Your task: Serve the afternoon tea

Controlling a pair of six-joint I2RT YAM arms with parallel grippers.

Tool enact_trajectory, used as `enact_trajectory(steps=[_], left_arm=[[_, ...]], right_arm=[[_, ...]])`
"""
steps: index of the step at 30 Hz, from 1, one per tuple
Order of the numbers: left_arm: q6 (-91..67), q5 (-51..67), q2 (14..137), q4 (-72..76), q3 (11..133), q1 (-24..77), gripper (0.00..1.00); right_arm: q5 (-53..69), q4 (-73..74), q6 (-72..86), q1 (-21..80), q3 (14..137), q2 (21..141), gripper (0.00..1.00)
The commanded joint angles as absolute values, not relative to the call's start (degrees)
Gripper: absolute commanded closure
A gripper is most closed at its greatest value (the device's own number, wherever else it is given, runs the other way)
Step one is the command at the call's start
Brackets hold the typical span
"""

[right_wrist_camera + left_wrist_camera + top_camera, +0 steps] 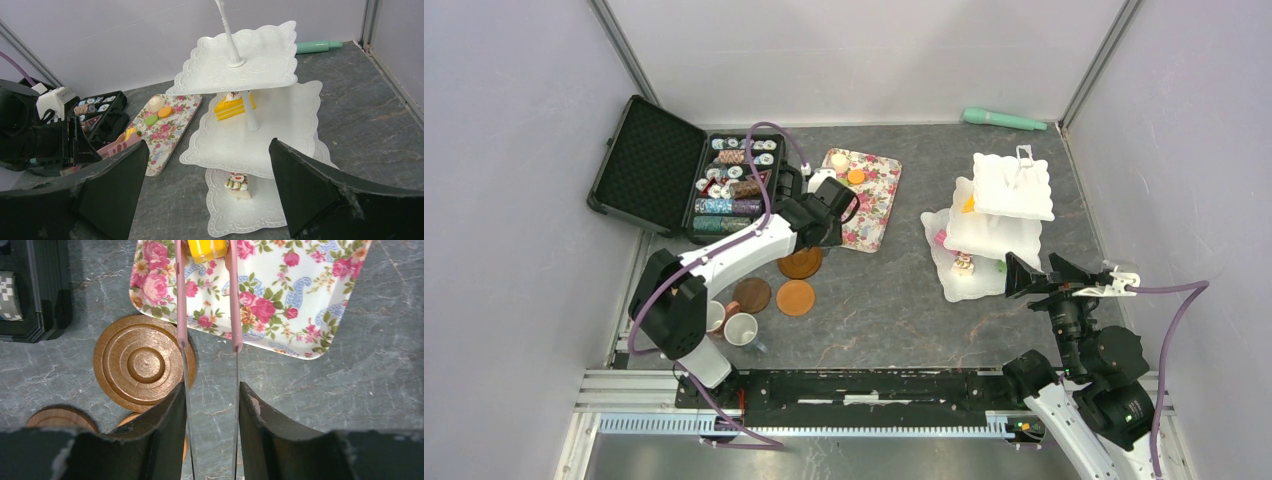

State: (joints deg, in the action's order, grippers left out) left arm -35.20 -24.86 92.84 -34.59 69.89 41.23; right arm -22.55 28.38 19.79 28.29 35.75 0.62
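My left gripper [212, 390] [836, 203] is shut on pink tongs [181, 300]. The tongs pinch a yellow toy pastry [206, 249] over the floral tray [310, 295]. Three brown saucers [800, 264] [751, 295] [795, 297] lie under the left arm, and all show in the left wrist view [137, 360]. Two mugs [741, 329] [715, 316] stand by the arm's base; a third is hidden. The white three-tier stand [1012, 188] [260, 55] holds a yellow cake [231, 106] and a cream cake [236, 183]. My right gripper [207, 145] [1027, 276] is open and empty, facing the stand.
White, orange and green pastries [155, 104] [165, 111] [151, 119] lie on the floral tray [879, 215]. An open black case of poker chips [724, 185] stands at the back left. A green stick [1004, 120] lies by the back wall.
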Motion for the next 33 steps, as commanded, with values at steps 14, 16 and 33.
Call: enact_trajectory(steps=[14, 16, 33], left_arm=[[-28.8, 5.7, 75.8, -27.4, 69.5, 41.4, 0.71], [-28.3, 12.2, 73.7, -25.0, 68.4, 41.4, 0.7], [-24.1, 23.2, 71.9, -19.6, 69.4, 54.4, 0.71]], right_arm=[[-24.1, 29.0, 18.7, 28.5, 38.6, -1.6, 0.02], [-24.2, 28.9, 18.6, 28.5, 38.8, -1.4, 0.02], [-25.4, 27.5, 17.1, 28.5, 40.0, -0.2, 0.02]])
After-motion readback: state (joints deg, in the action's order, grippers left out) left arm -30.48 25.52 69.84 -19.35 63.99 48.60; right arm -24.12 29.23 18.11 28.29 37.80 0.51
